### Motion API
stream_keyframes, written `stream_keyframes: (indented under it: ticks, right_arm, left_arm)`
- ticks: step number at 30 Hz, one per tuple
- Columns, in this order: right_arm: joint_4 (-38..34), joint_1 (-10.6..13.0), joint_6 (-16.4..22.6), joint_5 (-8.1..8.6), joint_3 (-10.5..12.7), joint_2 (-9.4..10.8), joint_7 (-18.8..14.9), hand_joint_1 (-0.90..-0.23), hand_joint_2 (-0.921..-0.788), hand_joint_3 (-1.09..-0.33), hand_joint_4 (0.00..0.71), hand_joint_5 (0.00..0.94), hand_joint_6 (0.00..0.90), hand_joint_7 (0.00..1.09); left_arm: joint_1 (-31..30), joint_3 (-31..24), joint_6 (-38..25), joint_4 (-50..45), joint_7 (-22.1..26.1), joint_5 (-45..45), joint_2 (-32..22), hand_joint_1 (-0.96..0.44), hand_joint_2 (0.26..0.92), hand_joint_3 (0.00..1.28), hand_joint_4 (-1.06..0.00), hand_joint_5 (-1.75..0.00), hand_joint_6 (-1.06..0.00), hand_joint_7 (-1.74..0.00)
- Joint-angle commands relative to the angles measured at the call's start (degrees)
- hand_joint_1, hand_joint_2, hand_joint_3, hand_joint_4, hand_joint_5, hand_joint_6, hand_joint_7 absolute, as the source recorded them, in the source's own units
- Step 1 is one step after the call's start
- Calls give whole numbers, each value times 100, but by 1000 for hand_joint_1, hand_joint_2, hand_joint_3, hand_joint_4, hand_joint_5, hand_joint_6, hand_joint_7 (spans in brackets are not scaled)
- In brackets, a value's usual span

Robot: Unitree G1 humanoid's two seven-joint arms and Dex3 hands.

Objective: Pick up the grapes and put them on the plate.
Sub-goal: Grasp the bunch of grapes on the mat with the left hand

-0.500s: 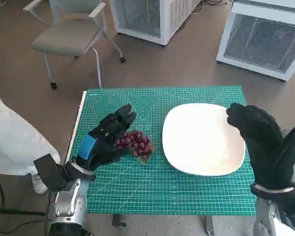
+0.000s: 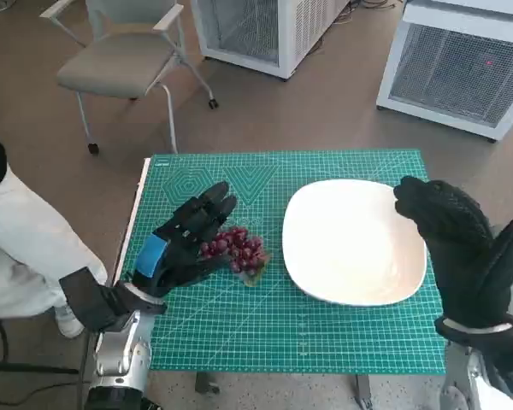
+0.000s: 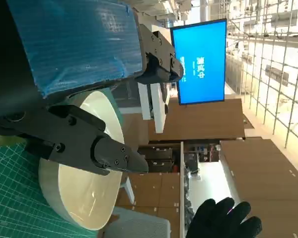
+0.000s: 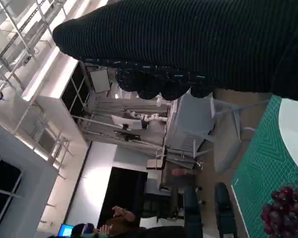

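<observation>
Down on the green mat that covers the desk (image 2: 325, 342), the grapes (image 2: 237, 248) lie left of centre, just beside the left rim of the white plate (image 2: 352, 243), apart from it. The left hand (image 2: 184, 242) lies over the bunch's left side, its fingers (image 2: 214, 205) spread and reaching toward the far edge; the berries show just right of them, and whether the fingers touch the bunch I cannot tell. The right hand (image 2: 462, 248) hangs at the plate's right rim near the desk's right edge, holding nothing, its fingers close together.
</observation>
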State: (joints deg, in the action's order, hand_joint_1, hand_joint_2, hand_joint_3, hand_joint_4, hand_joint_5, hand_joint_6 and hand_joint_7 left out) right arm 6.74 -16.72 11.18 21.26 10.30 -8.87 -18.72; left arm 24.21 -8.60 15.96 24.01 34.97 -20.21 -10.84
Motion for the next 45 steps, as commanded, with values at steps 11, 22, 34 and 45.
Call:
stream_keyframes:
  ticks: [11, 22, 34, 45]
  right_arm:
    - [-54, 17, -110, -6, -54, 5, -7, -439, -921, -622, 450, 607, 190, 917]
    - [-233, -114, -42, -162, -266, 91, -11, -434, -921, -624, 449, 606, 190, 915]
    - [-216, -119, -177, -53, -297, 44, -77, -415, -921, -633, 450, 607, 191, 920]
    - [-187, -82, -225, 13, -269, 35, -96, -419, -921, -626, 450, 616, 189, 925]
  left_arm:
    - [34, -2, 43, -95, 5, 5, 6, -366, 919, 0, -276, -1, -429, 0]
    - [-8, 12, -8, -196, -38, 3, 22, -365, 919, 0, -281, -2, -429, 0]
    - [-260, 424, 636, -806, -1143, 2159, -520, -377, 921, 7, -278, -1, -417, 0]
    - [-282, 1348, -2238, -2954, -969, 5372, -1218, -61, 755, 2, -59, -1, -210, -2]
